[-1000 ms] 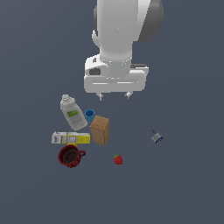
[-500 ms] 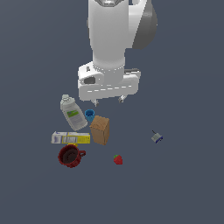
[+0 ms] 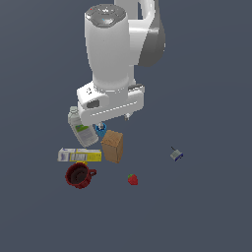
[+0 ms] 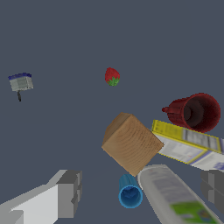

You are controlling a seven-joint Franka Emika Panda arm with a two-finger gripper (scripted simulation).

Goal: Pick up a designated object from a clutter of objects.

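Note:
The designated object, a long slim yellow box (image 3: 80, 155) with a white-and-blue end, lies flat at the clutter's left in the exterior view; it also shows in the wrist view (image 4: 188, 144). My gripper (image 3: 114, 121) hangs open and empty above the blue cup (image 3: 101, 130) and the brown box (image 3: 112, 145), up and to the right of the yellow box. In the wrist view the gripper (image 4: 141, 190) has its grey fingers (image 4: 68, 192) spread wide, with the blue cup (image 4: 130, 192) and the white green-labelled bottle (image 4: 175, 199) between them.
The bottle (image 3: 81, 129) lies just behind the yellow box, and a dark red mug (image 3: 78, 175) stands just in front of it. A strawberry (image 3: 133, 179) and a small grey-blue item (image 3: 176, 155) lie apart toward the exterior view's right. The brown box (image 4: 131, 142) touches the yellow box's end.
The arm has moved toward the exterior view's left and come down closer over the clutter. The jaws stay open. The objects have not moved.

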